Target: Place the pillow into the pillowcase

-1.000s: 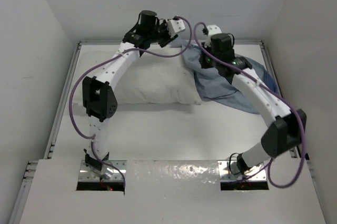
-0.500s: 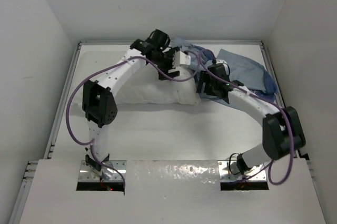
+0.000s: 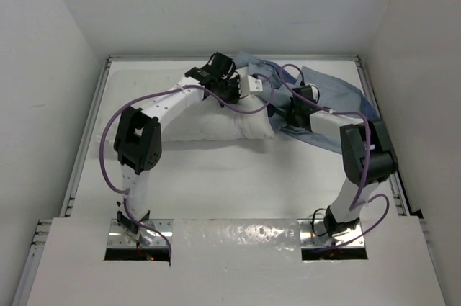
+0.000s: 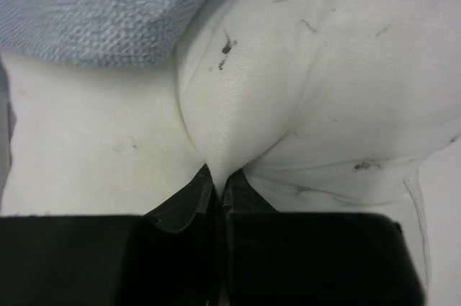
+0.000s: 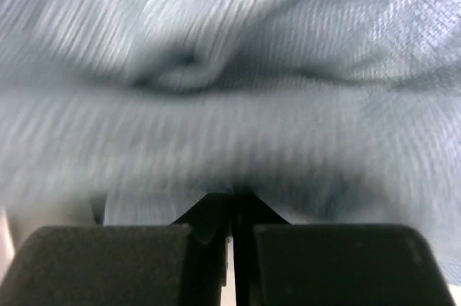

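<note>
Both grippers pinch.
The left gripper (image 4: 216, 185) squeezes a fold of the pillow (image 4: 346, 68); the right gripper (image 5: 232, 201) squeezes the pillowcase (image 5: 288, 32).

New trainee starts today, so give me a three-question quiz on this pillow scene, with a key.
1. True or false: the left gripper pinches a fold of the pillow.
2. The right gripper is shut on: A the pillow, B the pillowcase, C a purple cable?
3. Fill in: from above, the pillowcase lies at the pillow's ____ end.
Key: 1 true; 2 B; 3 right.
</note>
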